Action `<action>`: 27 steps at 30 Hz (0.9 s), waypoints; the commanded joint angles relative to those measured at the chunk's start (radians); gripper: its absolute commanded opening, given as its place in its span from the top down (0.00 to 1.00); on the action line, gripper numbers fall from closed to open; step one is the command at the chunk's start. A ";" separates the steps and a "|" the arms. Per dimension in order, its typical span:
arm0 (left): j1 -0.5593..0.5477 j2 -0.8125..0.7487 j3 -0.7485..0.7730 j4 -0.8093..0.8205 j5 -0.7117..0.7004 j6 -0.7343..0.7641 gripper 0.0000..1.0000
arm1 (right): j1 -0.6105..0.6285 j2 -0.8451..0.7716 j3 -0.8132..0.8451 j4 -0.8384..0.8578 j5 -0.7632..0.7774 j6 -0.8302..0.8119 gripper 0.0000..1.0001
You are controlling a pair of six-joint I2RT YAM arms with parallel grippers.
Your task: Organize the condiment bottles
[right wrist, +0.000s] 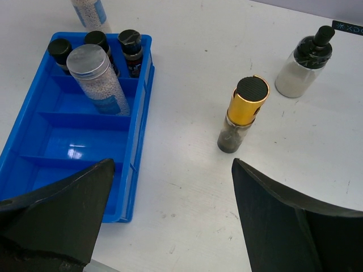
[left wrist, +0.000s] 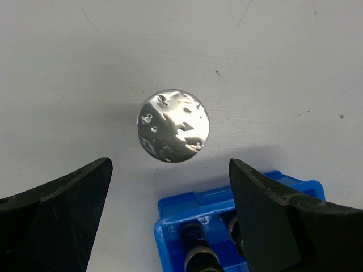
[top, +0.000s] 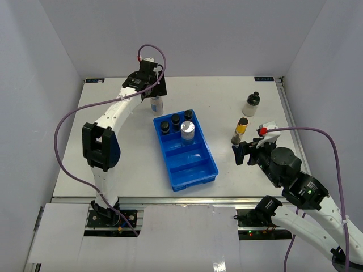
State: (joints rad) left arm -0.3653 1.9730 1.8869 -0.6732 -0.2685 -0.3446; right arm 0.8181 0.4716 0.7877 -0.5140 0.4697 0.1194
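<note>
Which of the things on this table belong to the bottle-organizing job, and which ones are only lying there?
Belong to the job: three black-capped dark jars in the blue tray; silver-lidded jar in the tray; silver-lidded jar outside it; gold bottle; whitish bottle.

Only lying there: nothing; the blue tray, which holds jars, belongs to the job too.

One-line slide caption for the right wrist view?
Open right gripper facing a gold-collared bottle; blue tray holds three black-capped jars and a silver-lidded jar.
</note>
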 commanded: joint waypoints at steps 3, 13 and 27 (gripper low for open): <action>0.025 0.058 0.081 0.021 0.045 0.024 0.07 | -0.005 0.010 -0.001 0.061 0.012 -0.029 0.10; 0.033 0.122 0.051 0.097 0.089 0.079 0.08 | -0.004 -0.006 0.003 0.087 0.033 -0.035 0.10; 0.032 0.121 0.050 0.055 0.057 0.093 0.81 | -0.004 -0.016 -0.007 0.089 0.052 -0.043 0.10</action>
State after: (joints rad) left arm -0.3351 2.1231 1.9299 -0.5983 -0.1945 -0.2639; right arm 0.8181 0.4719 0.7835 -0.4683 0.4938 0.0939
